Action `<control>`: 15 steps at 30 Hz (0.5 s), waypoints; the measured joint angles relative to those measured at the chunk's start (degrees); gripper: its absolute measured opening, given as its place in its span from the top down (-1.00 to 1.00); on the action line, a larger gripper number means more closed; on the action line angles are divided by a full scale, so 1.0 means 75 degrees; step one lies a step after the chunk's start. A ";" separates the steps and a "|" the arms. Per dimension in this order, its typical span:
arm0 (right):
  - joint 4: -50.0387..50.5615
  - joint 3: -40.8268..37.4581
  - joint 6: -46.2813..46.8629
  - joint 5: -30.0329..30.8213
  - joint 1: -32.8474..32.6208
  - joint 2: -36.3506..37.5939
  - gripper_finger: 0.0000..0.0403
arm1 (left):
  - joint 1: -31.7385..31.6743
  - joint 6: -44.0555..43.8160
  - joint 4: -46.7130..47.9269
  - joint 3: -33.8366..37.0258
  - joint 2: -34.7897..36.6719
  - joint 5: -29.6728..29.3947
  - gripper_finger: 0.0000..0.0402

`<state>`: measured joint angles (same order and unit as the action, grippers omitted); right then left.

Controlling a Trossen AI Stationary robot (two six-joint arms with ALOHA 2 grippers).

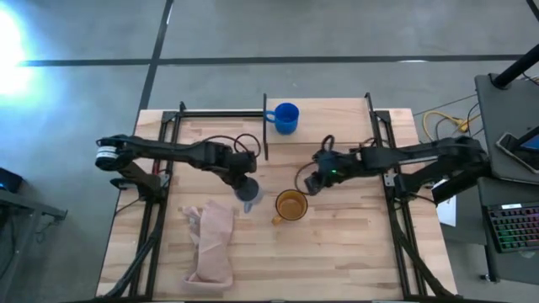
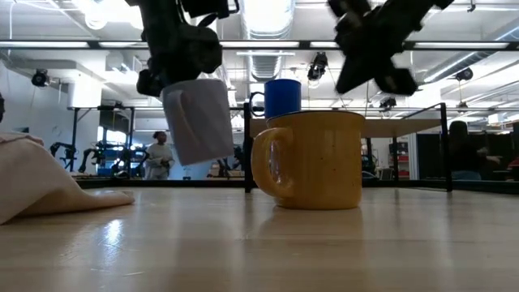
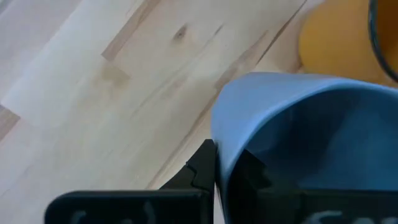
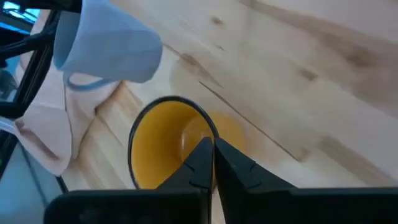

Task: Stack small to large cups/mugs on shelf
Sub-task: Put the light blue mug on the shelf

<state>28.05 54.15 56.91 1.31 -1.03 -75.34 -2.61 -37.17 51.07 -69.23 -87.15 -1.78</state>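
Hanging clear of the table (image 1: pixel 337 244), the grey-blue mug (image 2: pixel 199 120) is tilted in the grasp of the left gripper (image 1: pixel 245 187), whose fingers (image 3: pixel 202 168) pinch its rim, one finger outside the wall and the other inside the mouth, as the left wrist view shows. In the low view the mug floats above the wood with open air beneath it, just beside the yellow mug (image 2: pixel 312 160) and not touching it. That yellow mug stands upright on the tabletop near the middle, its handle toward the pink cloth (image 1: pixel 212 240), which lies crumpled on the boards closer to the front edge on the left arm's side. The right gripper (image 1: pixel 310 183) hovers above and just beside the yellow mug; its fingers (image 4: pixel 214 160) are pressed together with nothing between them, and in the right wrist view their tips sit over the mug's open mouth and rim. The small blue mug (image 1: pixel 285 118) stands upright on the shelf (image 1: pixel 328 114) at the far side of the table, well apart from both grippers, with its handle pointing toward the left arm's side. In the low view it shows behind the yellow mug, raised on the shelf board between thin black posts. Beyond the table, a person (image 2: pixel 159 154) stands far off in the room.
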 joint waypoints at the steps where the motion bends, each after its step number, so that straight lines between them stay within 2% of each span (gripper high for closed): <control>1: -0.0259 -0.0022 -0.0011 -0.0136 0.0071 -0.0210 0.96 | 0.0000 -0.0002 -0.0021 0.0073 -0.0001 0.0000 0.99; 6: -0.0801 0.0151 -0.0190 -0.0805 0.0291 -0.1253 0.96 | 0.0000 0.0002 -0.0271 0.0191 -0.0030 0.0017 0.99; 15: -0.0846 0.1317 -0.0826 -0.1266 0.0290 -0.2877 0.96 | 0.0000 0.0142 -0.0350 0.0234 0.0009 0.0020 0.99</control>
<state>21.70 64.03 50.72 -8.19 1.15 -96.91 -2.61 -36.10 48.44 -67.47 -87.09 -1.63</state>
